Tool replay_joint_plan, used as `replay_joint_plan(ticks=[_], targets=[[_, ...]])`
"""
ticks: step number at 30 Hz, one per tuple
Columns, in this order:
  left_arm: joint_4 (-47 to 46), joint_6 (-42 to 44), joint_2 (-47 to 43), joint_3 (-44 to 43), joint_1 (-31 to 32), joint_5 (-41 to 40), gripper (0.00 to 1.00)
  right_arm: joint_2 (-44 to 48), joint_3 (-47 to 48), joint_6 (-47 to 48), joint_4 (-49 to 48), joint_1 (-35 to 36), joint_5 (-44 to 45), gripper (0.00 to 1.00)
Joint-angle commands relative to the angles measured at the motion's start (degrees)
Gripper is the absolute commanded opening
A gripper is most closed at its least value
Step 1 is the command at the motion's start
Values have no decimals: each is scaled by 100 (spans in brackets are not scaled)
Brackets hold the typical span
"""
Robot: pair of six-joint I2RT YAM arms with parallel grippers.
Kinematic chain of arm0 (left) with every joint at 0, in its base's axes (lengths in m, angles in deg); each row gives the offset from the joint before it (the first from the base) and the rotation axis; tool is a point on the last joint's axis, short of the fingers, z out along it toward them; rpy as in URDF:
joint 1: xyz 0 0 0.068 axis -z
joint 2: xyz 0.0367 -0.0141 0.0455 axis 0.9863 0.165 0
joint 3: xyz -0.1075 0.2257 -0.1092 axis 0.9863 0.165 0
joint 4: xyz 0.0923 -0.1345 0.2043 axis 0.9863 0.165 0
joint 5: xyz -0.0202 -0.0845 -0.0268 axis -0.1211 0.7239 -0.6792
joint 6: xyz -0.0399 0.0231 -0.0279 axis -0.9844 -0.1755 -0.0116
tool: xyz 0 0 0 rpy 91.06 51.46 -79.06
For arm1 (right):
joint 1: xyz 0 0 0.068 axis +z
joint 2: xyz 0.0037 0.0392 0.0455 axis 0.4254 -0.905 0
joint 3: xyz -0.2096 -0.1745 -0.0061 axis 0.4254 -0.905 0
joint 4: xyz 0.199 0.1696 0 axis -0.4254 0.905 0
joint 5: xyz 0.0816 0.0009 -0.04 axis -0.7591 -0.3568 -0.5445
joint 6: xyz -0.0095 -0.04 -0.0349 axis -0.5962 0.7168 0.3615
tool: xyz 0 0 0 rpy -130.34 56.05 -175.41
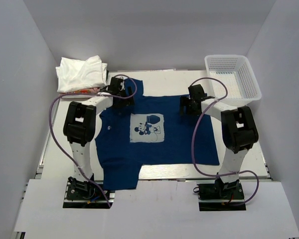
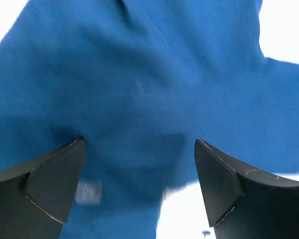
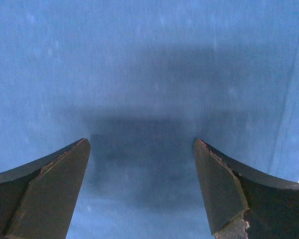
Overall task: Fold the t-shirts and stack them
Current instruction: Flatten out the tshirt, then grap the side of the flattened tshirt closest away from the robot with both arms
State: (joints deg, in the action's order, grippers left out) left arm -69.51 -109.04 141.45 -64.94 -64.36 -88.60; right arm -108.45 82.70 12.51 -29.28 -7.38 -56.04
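white shirts (image 1: 81,73) heaped far left | left gripper (image 2: 139,143) fingers apart over rumpled blue shirt (image 1: 174,142); wrist view shows table (image 2: 284,30) past the cloth edge | overhead alone shows shirt spread mid-table, mouse print (image 1: 146,128) up | right gripper (image 3: 139,142) fingers apart above smooth cloth | basket (image 1: 232,74) far right

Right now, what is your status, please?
Left gripper and right gripper open, over blue shirt. Shirt spread out, unfolded. Basket stands clear, far right.
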Motion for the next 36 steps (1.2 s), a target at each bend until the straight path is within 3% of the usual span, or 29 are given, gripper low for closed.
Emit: replay_joint_plan(ticks=[1, 10, 15, 19, 22, 24, 25, 26, 28, 29, 33, 36], targets=[[620, -79, 575, -519, -120, -514, 100, -325, 513, 44, 52, -136, -25, 90], [1377, 176, 2175, -3076, -225, -577, 100, -1670, 2181, 149, 403, -304, -69, 90], [1579, 377, 2827, -4490, -340, -111, 100, -2075, 2999, 307, 658, -348, -70, 90], [1307, 658, 2574, -4669, -340, 266, 100, -1786, 3229, 675, 773, -321, -87, 90], [1552, 712, 2108, -4591, -252, -83, 100, -1374, 3116, 730, 791, -286, -130, 90], [1623, 659, 1591, -3832, -182, -163, 100, -969, 2660, 703, 651, -251, -157, 90], [1519, 572, 874, -3382, -182, -163, 100, -820, 2484, 694, 363, -199, -183, 90], [1396, 432, 450, -2342, -129, -224, 100, -322, 1821, 616, 256, -172, -175, 90], [1037, 168, -838, -1290, -129, -453, 100, -20, 1151, 528, -139, -102, -157, 90], [974, -103, -1255, -363, -129, -506, 100, 434, 772, 397, -219, -75, -201, 90], [920, -965, -3032, 1708, 73, -594, 100, 1220, -404, 10, -449, 91, -158, 90], [1683, -1623, -4067, 2834, 134, -594, 100, 1905, -1178, -665, -422, 144, 202, 90]])
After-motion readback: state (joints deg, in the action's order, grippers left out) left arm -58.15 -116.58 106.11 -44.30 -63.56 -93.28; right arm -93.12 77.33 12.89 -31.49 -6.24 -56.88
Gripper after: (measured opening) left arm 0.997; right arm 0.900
